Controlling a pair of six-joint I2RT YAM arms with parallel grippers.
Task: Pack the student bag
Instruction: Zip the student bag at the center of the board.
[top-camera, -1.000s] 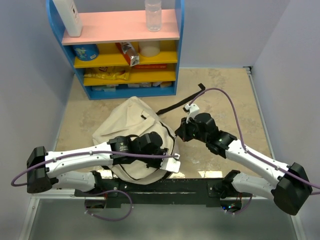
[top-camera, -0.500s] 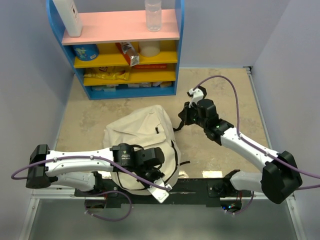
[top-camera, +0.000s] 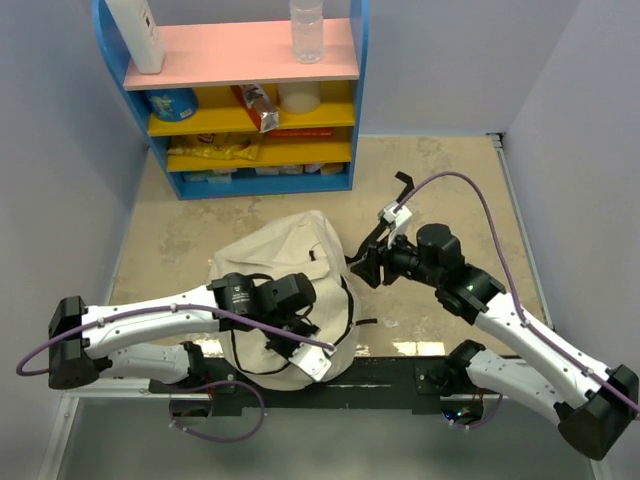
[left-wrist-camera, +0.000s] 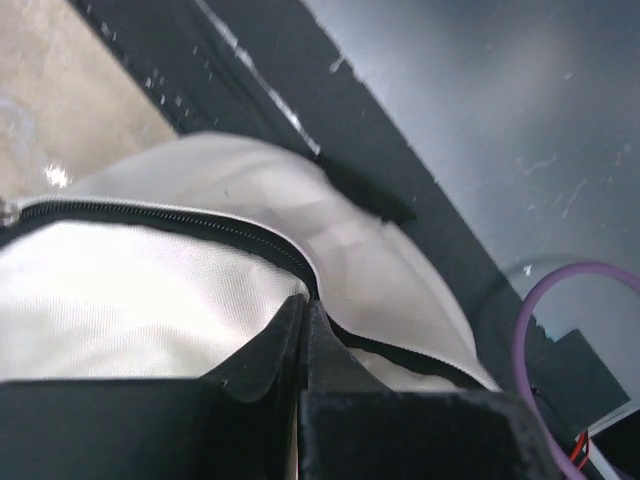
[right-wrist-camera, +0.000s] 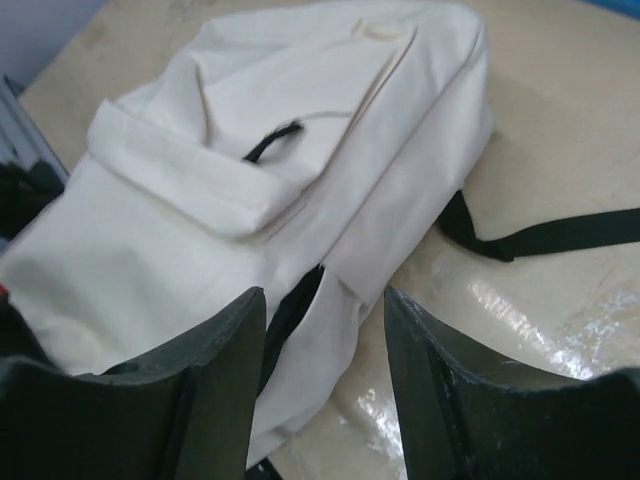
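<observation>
**A:** What's the left pincer (left-wrist-camera: 303, 308) doing?

**B:** It's clamped tight on the bag (left-wrist-camera: 130, 290), right at the zipper (left-wrist-camera: 170, 222). I'd judge it pins that edge so the mouth can be opened.

**A:** And the right pincer (right-wrist-camera: 325, 310)?

**B:** Half spread and empty. It hovers over the bag's right flank, near a strap (right-wrist-camera: 540, 238), likely ready to take a second hold.

**A:** Where's the bag?

**B:** Lying on the counter (top-camera: 450, 180) between the arms, close to their bases.

**A:** Poses?

**B:** The left arm stretches across with its wrist bent down. The right arm has its elbow out and its forearm reaching leftward.
</observation>
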